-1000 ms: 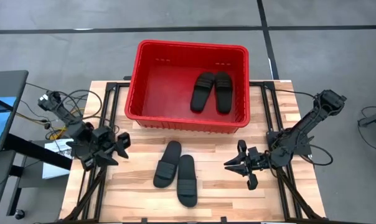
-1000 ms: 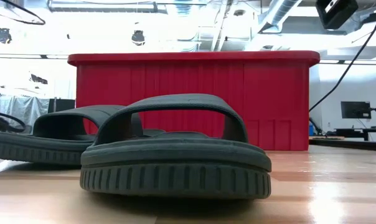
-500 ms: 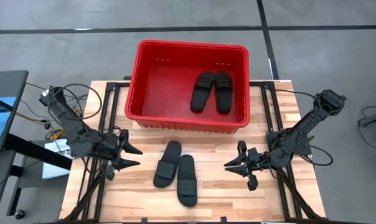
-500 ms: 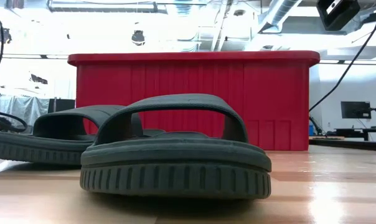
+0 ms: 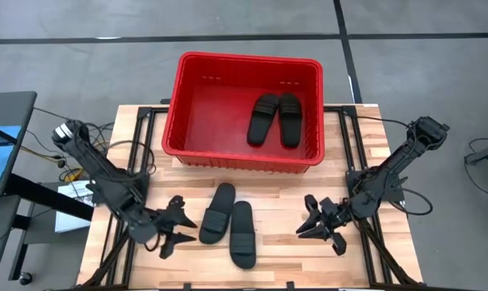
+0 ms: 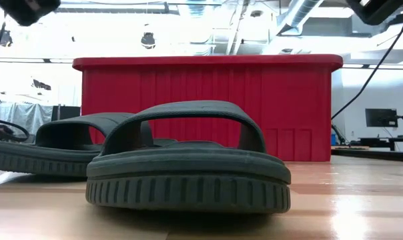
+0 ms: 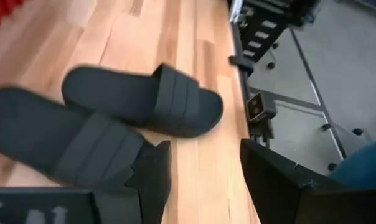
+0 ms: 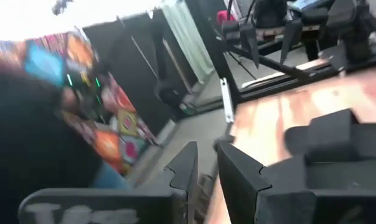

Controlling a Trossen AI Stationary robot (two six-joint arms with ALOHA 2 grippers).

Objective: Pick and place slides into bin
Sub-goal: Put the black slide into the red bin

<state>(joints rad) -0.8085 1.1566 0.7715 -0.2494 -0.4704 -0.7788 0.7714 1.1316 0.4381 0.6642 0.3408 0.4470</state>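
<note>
**A:** How will you take it?

**B:** My left tool [image 5: 178, 226], fingers about half open, sits just beside the two slides on the counter [image 5: 276, 250]. I'd straddle the nearer slide [image 5: 216, 213] at its strap.

**A:** The rest?

**B:** Its twin [image 5: 242, 234] touches it; the other pair [image 5: 275, 119] lies in the red bin [image 5: 183, 113]. All black, ribbed straps. My right tool [image 5: 315, 227] waits empty, nearly pressed together.

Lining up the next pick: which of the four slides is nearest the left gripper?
The left-hand slide of the pair on the table, just right of the open left gripper. Its partner lies beyond it; the other two sit in the bin.
</note>
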